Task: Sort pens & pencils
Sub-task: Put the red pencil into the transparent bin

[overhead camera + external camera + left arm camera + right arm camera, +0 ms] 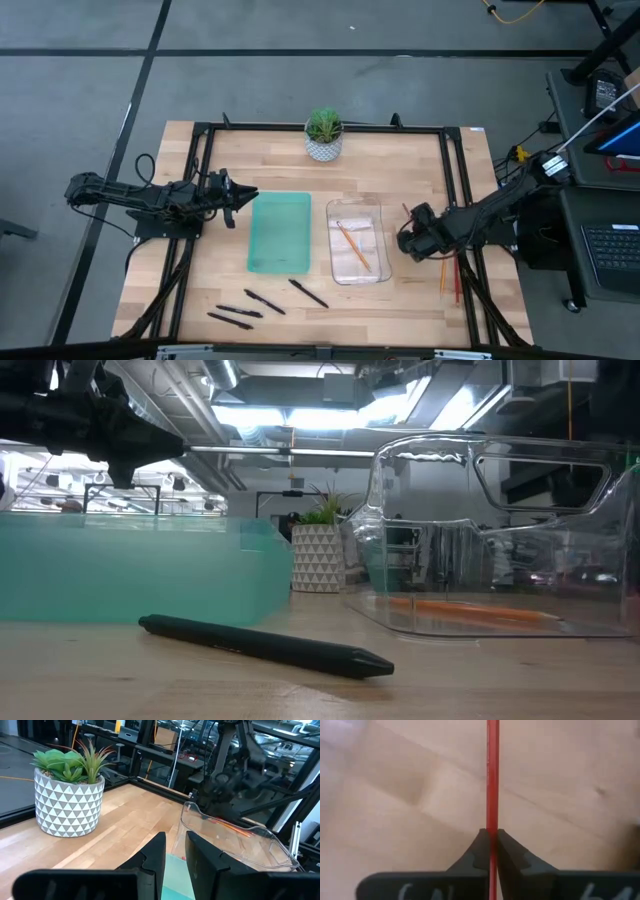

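My right gripper (492, 837) is shut on a thin red pencil (492, 770). In the high view it (408, 240) stands just right of the clear bin (358, 272). One orange pencil (352, 245) lies flat on the bin's floor. More pencils (450, 277) lie on the wood to the right of that gripper. Four black pens (308, 292) (265, 301) (232, 318) lie near the table's front edge, one close to the low camera (265, 645). My left gripper (240, 197) waits left of the teal tray (280, 235), open by a narrow gap (175, 855), with nothing in it. My right gripper pinches the red pencil's shaft (492, 822) between its two fingertips (510, 850). The fingers come from above, slanting steeply down. The pencil runs straight on past the fingertips over the wood. I cannot tell whether its far end rests on the table.
A potted plant (323, 135) in a white patterned pot stands at the table's far edge, behind the teal tray and the clear bin. Dark frame rails (465, 180) run along both sides of the table. Bare wood lies between the trays and the pens.
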